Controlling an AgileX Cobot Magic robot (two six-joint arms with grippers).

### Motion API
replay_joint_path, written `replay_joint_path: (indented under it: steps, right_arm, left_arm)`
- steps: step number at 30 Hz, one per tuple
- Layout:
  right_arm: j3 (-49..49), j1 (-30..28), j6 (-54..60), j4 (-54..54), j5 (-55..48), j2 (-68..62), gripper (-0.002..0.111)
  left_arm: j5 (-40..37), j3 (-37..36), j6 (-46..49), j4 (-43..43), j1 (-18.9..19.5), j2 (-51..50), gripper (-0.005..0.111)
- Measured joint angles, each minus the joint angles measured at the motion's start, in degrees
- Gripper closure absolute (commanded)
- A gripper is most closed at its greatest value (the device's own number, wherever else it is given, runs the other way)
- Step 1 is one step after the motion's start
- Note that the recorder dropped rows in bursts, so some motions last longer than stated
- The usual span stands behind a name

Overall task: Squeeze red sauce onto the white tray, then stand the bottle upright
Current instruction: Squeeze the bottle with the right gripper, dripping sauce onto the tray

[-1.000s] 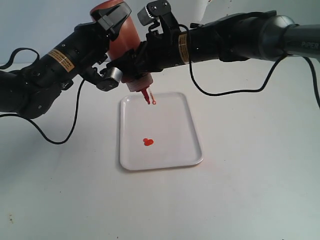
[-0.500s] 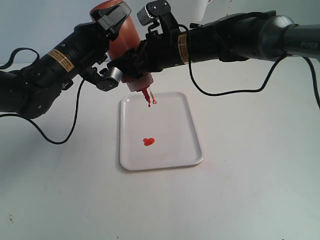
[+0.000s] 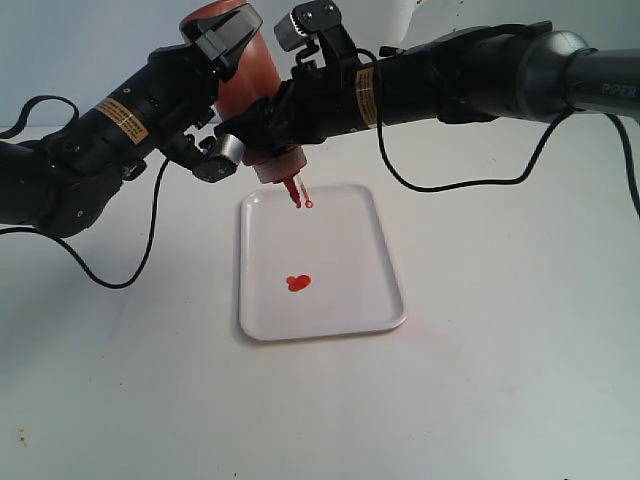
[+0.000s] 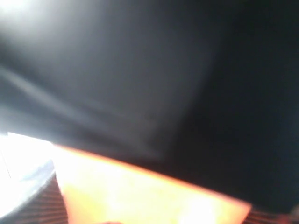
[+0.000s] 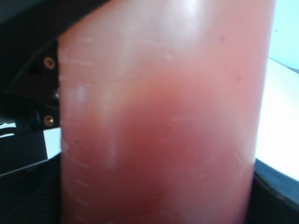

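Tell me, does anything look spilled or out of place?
Nothing spilled: the glossy red sauce blob lies inside the flat white plastic tray. The translucent orange-red squeeze bottle is upside down, nozzle over the tray.

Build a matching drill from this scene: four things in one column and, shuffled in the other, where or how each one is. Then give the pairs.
1. bottle
2. red sauce
3. white tray
4. nozzle

A. lies flat on the table
B. held upside down in the air
C. a small blob on the tray's floor
D. points down above one end of the tray

Pairs: 1-B, 2-C, 3-A, 4-D
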State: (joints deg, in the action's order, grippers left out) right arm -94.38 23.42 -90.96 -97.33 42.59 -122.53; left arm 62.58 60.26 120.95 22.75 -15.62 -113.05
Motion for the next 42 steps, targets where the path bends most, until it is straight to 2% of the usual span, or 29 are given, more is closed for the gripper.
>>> replay_joint_path:
  steps: [2, 5, 9, 33, 42]
  right_arm:
    - [0.0, 0.0, 0.0, 0.0, 0.0, 0.0, 0.099]
    - [0.0, 0.0, 0.0, 0.0, 0.0, 0.0, 0.071]
    - [0.0, 0.0, 0.0, -0.1, 0.3, 0.0, 0.003]
    - [0.0, -0.2, -1.5, -3.1, -1.3, 3.2, 0.004]
    - [0.0, -0.2, -2.1, -3.1, -1.4, 3.0, 0.012]
  left_arm:
    - [0.0, 0.0, 0.0, 0.0, 0.0, 0.0, 0.107]
    - [0.0, 0.0, 0.0, 0.0, 0.0, 0.0, 0.107]
    - [0.0, 0.0, 0.0, -0.2, 0.0, 0.0, 0.107]
    - [0.5, 0.0, 0.0, -0.9, 0.0, 0.0, 0.107]
    - [0.5, 0.0, 0.0, -1.1, 0.0, 0.0, 0.107]
